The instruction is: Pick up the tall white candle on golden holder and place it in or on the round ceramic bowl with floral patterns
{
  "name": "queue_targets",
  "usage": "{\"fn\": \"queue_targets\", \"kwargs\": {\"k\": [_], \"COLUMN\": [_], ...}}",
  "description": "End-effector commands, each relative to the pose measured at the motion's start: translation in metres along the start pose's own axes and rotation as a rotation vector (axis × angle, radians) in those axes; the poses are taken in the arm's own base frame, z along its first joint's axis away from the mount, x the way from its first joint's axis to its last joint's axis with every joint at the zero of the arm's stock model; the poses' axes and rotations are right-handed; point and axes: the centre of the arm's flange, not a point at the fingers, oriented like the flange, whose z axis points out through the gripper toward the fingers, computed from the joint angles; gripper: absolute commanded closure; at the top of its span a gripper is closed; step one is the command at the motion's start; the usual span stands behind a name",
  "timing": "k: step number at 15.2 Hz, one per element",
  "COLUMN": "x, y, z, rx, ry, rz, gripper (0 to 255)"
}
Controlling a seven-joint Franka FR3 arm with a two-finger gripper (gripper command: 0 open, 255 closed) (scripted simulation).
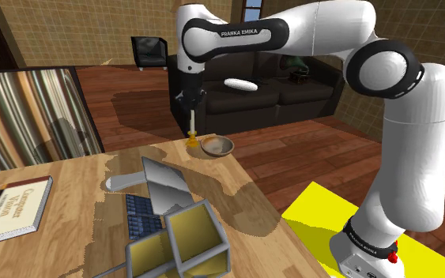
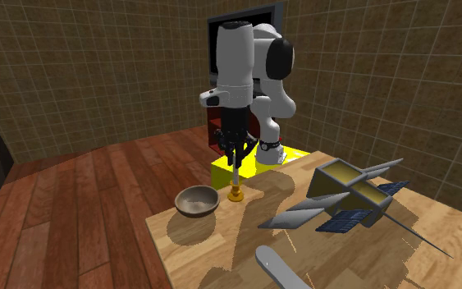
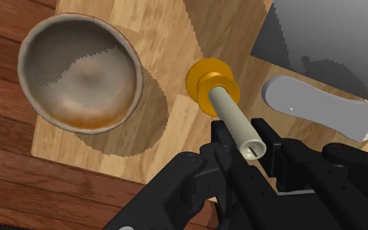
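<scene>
The candle (image 3: 233,116) was a slim, pale cream-white cylinder with a small dark wick mark at its top, seated in a glossy golden holder (image 3: 212,80) made of a narrow collar over a wider round foot. It stood upright near the corner of the wooden tabletop (image 3: 156,39), just beside the bowl (image 3: 78,72) but apart from it. From the shoulder view and the second exterior view the holder's foot looked to be at the tabletop's surface; whether it was touching or barely raised could not be told.

The black pincer (image 3: 249,145) hung straight above and was clenched on the candle's upper end, one finger pressed to each side of the shaft.

The bowl was round and shallow, with a grey rim and a mottled grey-brown inside; no floral pattern could be made out.

A flat grey oblong piece (image 3: 319,108) lay on the tabletop on the candle's other side. In the shoulder view, a satellite model (image 1: 173,229) with grey panels and a book (image 1: 19,207) lay nearer the camera.
</scene>
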Motion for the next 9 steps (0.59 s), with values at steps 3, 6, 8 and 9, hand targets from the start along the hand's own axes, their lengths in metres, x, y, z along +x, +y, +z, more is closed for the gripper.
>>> {"fn": "queue_targets", "kwargs": {"k": [3, 6, 8, 9], "x": [0.001, 0.002, 0.003, 0.003], "y": [0.043, 0.08, 0.105, 0.118], "z": [-0.017, -0.03, -0.038, -0.042], "rx": [0.0, 0.0, 0.0, 0.0], "ry": [0.0, 0.0, 0.0, 0.0], "rz": [0.0, 0.0, 0.0, 0.0], "gripper": [255, 255, 255, 255]}}
